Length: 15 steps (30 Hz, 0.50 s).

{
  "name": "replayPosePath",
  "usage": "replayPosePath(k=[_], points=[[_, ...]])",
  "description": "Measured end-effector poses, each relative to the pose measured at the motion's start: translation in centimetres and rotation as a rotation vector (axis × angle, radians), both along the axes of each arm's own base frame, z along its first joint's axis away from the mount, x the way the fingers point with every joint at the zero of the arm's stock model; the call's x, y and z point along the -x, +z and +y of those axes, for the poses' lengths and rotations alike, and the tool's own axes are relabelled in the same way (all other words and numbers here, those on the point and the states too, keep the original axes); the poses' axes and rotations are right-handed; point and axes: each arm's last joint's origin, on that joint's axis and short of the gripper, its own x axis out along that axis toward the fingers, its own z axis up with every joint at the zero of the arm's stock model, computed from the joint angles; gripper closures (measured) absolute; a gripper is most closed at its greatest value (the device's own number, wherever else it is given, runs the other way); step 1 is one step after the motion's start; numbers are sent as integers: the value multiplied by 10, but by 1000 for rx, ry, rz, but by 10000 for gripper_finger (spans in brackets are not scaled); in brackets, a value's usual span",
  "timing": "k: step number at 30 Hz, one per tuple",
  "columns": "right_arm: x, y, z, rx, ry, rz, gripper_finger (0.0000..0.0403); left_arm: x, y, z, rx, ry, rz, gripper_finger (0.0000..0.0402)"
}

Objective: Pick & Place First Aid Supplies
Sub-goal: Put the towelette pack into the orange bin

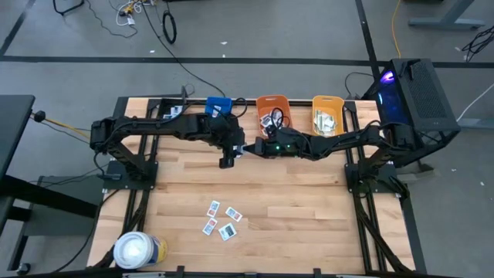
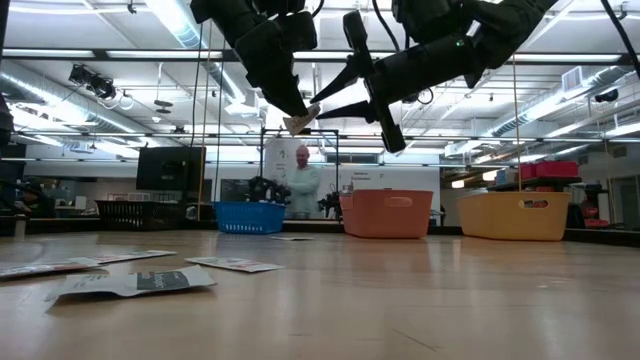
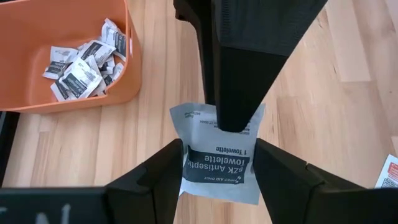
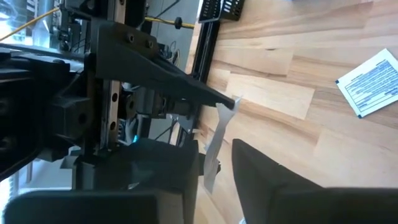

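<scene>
While it hangs in the air above the middle of the table, the antiseptic towelette packet (image 3: 219, 155) sits between the two fingers of the left gripper (image 3: 217, 168), which pinch its lower part, and a finger of the right gripper (image 3: 233, 93) presses on its upper edge from the other side. In the low view the packet (image 2: 300, 121) shows as a pale sliver at the tips of the left gripper (image 2: 297, 112), with the right gripper (image 2: 352, 104) reaching in from the side, its fingers spread around the packet's free end and seemingly drawing together; whether they have a firm hold yet cannot be told. This looks like a hand-over from left arm to right, carried out in mid-air just in front of the orange bin (image 1: 272, 103), which already holds a heap of similar white packets (image 3: 81, 62). The blue bin (image 1: 219, 103) stands to one side of it and the yellow bin (image 1: 327, 101) to the other. Several more packets (image 1: 221, 220) lie flat on the wood near the front of the table, well apart from the arms, so most of the sorting seems done but not all. The next move probably calls for the right gripper to clamp fully before the left lets go, or the thin packet could slip and flutter down.
</scene>
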Motion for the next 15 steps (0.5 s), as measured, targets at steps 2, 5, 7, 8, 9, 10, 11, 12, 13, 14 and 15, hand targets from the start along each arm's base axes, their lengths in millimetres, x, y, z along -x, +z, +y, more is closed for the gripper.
replayPosePath(k=[2,5,7,8,9,10,11,12,13,14,15], points=[[0,0,0,0,1,0,312,0,0,0,-1,-1,0,207],[0,0,0,-2,5,-1,329,0,0,0,-1,-1,0,207],[0,0,0,-2,7,-1,343,0,0,0,-1,-1,0,207],[0,0,0,-3,9,0,351,0,0,0,-1,-1,0,207],[0,0,0,-3,11,-1,359,0,0,0,0,0,1,207],[0,0,0,-3,11,-1,367,0,0,0,0,-1,1,207],[0,0,0,-3,11,-1,375,0,0,0,0,-1,1,207],[0,0,0,-4,11,0,384,0,0,0,0,0,2,207],[0,0,0,-3,11,0,392,0,0,0,0,-1,4,207],[0,0,0,-2,13,1,396,1,-1,0,1,-1,9,207],[0,0,0,-1,15,2,398,1,-1,0,5,-3,16,207]])
